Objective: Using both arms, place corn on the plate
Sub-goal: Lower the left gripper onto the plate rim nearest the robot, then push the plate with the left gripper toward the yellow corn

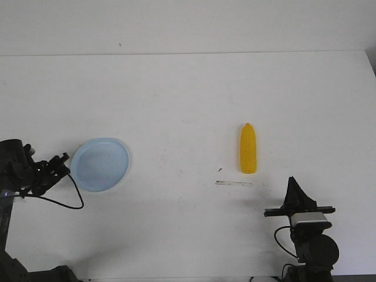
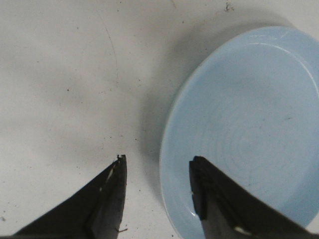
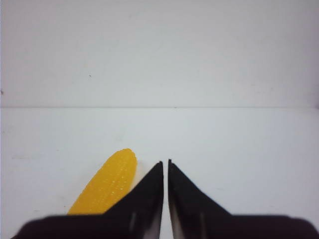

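White counter [image 1: 188, 100], wall behind. Plate [image 1: 100, 164] lies at left, empty. Corn [image 1: 248, 149] lies well right of it, tip pointing away. Left gripper [image 2: 157, 186] spread wide, straddling plate's near rim, holding nothing. Right gripper [image 3: 165, 172] nearly closed, empty, just beside corn, not touching.

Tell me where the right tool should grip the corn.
Probably across the thick middle of the corn, coming from above. It lies flat on the table, pointed end away from the robot, long sides clear. The right tool, nearly shut, would need opening.
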You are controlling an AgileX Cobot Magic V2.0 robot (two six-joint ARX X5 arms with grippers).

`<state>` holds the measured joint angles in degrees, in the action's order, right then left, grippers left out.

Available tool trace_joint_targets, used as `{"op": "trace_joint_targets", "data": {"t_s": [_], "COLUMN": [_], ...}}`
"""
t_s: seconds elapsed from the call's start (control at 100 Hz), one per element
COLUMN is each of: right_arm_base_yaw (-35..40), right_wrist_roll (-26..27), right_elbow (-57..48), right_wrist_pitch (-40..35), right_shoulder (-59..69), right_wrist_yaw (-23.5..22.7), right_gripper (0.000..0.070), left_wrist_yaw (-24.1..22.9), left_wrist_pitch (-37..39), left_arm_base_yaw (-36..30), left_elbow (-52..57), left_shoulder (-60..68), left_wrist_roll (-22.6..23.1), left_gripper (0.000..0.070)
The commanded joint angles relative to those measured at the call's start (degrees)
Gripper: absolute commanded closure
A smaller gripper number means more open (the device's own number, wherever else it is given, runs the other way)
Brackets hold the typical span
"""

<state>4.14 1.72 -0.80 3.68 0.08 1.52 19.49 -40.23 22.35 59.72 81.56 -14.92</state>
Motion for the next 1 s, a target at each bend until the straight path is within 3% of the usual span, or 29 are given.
{"op": "trace_joint_targets", "data": {"t_s": [0.0,0.66,0.8,0.95,0.99], "right_arm_base_yaw": [0.13,0.13,0.13,0.13,0.13], "right_wrist_roll": [-0.31,-0.31,-0.31,-0.31,-0.31], "right_elbow": [0.07,0.07,0.07,0.07,0.07], "right_wrist_pitch": [0.59,0.61,0.59,0.59,0.59], "right_shoulder": [0.0,0.0,0.0,0.0,0.0], "right_wrist_yaw": [-0.02,-0.02,-0.02,-0.02,-0.02], "right_gripper": [0.0685,0.0686,0.0685,0.0685,0.0686], "left_wrist_yaw": [0.28,0.26,0.22,-2.58,-3.21], "left_wrist_pitch": [0.48,3.52,4.31,4.83,4.81], "left_arm_base_yaw": [-0.33,-5.35,-6.05,-6.14,-6.14], "left_elbow": [0.83,0.83,0.83,0.72,0.66], "left_shoulder": [1.55,8.55,8.74,8.76,8.79], "left_wrist_roll": [0.96,2.45,2.43,2.38,2.38], "left_gripper": [0.0447,0.0462,0.0591,0.06,0.0646]}}
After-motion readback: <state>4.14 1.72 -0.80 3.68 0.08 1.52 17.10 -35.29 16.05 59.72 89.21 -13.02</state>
